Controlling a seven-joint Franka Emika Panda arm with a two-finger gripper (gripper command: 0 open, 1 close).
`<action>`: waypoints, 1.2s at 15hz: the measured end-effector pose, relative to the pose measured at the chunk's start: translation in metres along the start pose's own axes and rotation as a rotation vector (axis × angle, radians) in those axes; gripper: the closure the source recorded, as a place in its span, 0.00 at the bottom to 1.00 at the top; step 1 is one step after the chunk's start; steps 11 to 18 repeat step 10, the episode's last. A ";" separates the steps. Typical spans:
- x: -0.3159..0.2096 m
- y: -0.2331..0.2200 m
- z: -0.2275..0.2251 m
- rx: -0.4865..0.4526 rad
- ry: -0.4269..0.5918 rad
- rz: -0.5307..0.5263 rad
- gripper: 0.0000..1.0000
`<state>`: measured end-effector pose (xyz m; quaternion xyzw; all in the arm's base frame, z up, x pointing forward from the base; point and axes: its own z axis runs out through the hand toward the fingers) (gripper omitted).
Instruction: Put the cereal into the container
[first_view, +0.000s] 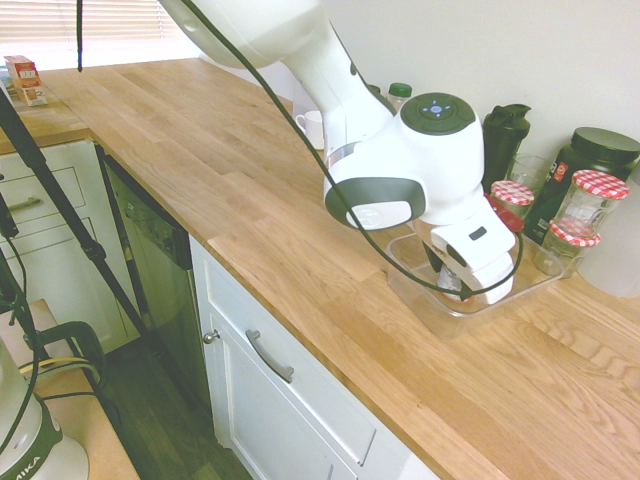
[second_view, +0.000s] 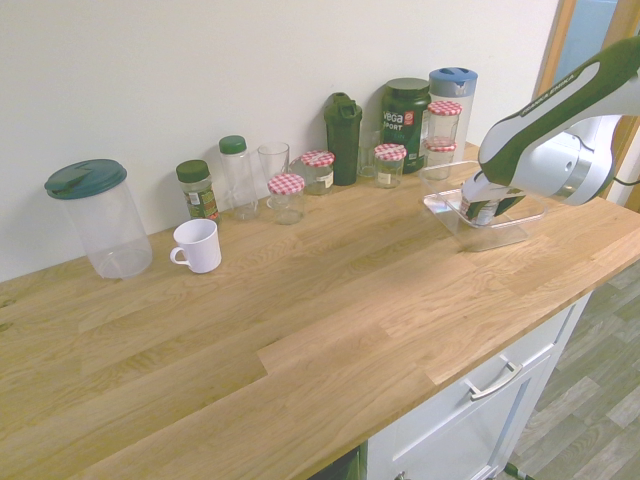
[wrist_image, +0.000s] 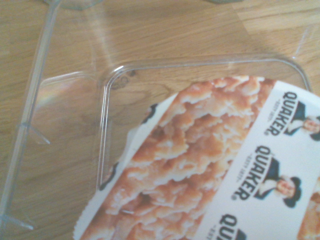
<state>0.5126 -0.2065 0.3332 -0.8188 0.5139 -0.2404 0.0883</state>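
You see the gripper (first_view: 462, 287) tilted steeply down inside the container (first_view: 420, 285), the shallow clear tub that sits on the wooden counter (first_view: 250, 190) near the back row of jars. The cereal (wrist_image: 210, 165) fills the wrist view, its wrapper printed with flakes and Quaker logos, lying over the tub's clear floor close to one rounded corner. In the first exterior view a small whitish shape sits between the fingers, low in the tub; you cannot tell whether the jaws are clamped on it or parted. A white mug (second_view: 196, 245) stands well apart, along the counter.
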 end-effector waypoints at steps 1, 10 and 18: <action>0.000 0.000 0.001 -0.005 -0.010 0.003 0.00; 0.009 -0.041 -0.103 0.017 0.002 0.024 0.00; 0.009 -0.041 -0.103 0.017 0.002 0.024 0.00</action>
